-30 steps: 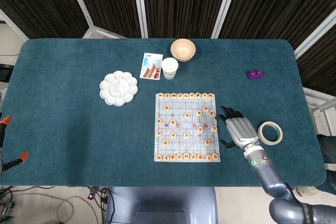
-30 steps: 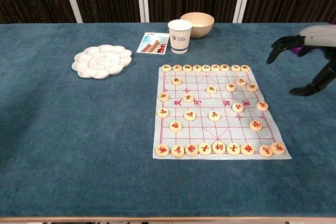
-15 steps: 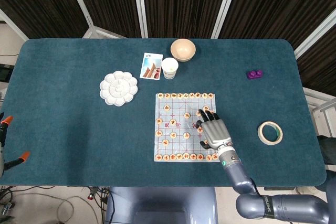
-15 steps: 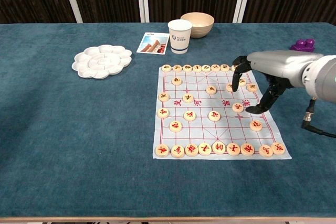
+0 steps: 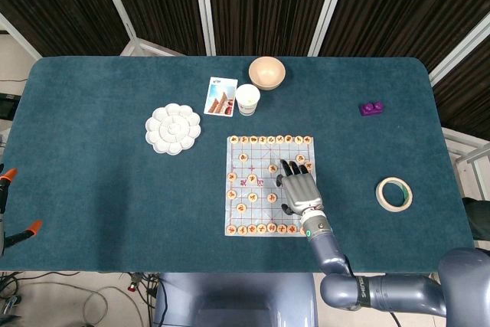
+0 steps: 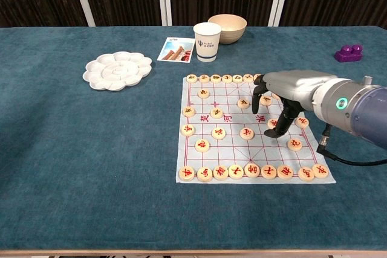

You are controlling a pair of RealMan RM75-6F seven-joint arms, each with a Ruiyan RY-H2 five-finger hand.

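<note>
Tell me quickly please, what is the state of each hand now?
Left hand: open, holding nothing.
Right hand: open, holding nothing, fingers spread and pointing down over the white paper chess board with round wooden pieces.

Head overhead, chest frontal; shared chessboard (image 5: 272,184)

Right hand over the chess board

The right hand (image 5: 301,190) lies above the chess board (image 5: 271,184), fingers spread, covering pieces on its right half. Behind the board: paper cup (image 5: 247,99), card (image 5: 220,97), bowl (image 5: 266,73). Left of the board: palette (image 5: 173,129). Right of the board: tape roll (image 5: 393,193).
</note>
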